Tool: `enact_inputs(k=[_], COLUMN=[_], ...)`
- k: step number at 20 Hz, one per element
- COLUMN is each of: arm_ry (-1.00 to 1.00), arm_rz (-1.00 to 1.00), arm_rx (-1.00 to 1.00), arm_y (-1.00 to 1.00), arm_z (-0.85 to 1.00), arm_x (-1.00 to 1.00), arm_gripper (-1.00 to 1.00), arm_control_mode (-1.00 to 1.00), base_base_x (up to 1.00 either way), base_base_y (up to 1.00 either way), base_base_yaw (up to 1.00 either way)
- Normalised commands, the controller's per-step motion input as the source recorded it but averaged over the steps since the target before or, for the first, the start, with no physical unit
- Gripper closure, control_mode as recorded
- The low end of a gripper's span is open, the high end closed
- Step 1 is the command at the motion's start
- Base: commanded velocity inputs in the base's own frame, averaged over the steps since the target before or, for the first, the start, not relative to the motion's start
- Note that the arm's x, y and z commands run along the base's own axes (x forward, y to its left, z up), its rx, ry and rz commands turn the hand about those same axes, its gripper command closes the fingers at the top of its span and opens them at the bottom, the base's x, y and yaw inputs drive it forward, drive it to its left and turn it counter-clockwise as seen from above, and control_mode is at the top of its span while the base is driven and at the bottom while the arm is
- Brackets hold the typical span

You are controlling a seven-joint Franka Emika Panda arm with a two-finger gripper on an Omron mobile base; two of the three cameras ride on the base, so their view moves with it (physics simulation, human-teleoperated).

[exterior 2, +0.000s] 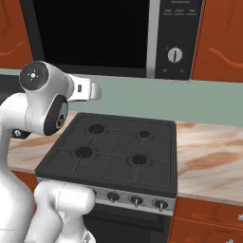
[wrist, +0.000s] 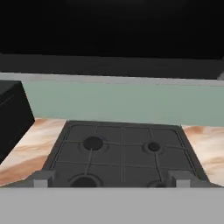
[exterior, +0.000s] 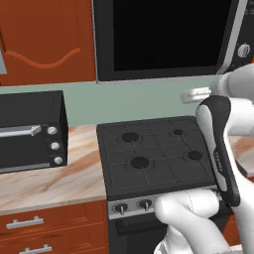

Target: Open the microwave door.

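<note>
The microwave hangs above the stove, wide and black with grey trim. Its door is a flat black glass panel, lying flush with the front. A long silver handle bar runs vertically along the door's right edge, next to the control strip with a round knob. My gripper is open, its two fingertips wide apart with nothing between them. It hovers below the microwave over the stove, facing the back wall. The microwave's dark front spans the top of the hand view.
A black gas stove sits directly under the gripper, with knobs along its front. A smaller black toaster oven stands on the marble counter at left. Orange cabinets flank the microwave.
</note>
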Motion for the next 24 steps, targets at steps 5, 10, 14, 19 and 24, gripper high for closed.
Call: enact_inputs(k=[5,10,14,19,24], arm_ry=[-0.58,-0.63,-0.5,-0.26,-0.03], arm_rz=[0.0,0.0,0.0,0.0,0.01], arm_rx=[0.0,0.0,0.0,0.0,0.01], arm_y=[-0.74,-0.89,-0.77,-0.34,-0.2], arm_z=[0.76,0.69,0.34,0.01,0.15], arm_x=[-0.21,-0.17,-0.12,0.0,0.31], arm_gripper=[-1.0,-1.0,-1.0,-1.0,-1.0], arm_control_mode=[-1.0,-1.0,-1.0,-1.0,-1.0], base_base_x=[0.0,0.0,0.0,0.0,0.0], base_base_y=[0.0,0.0,0.0,0.0,0.0], base_base_yaw=[0.0,0.0,0.0,0.0,0.0])
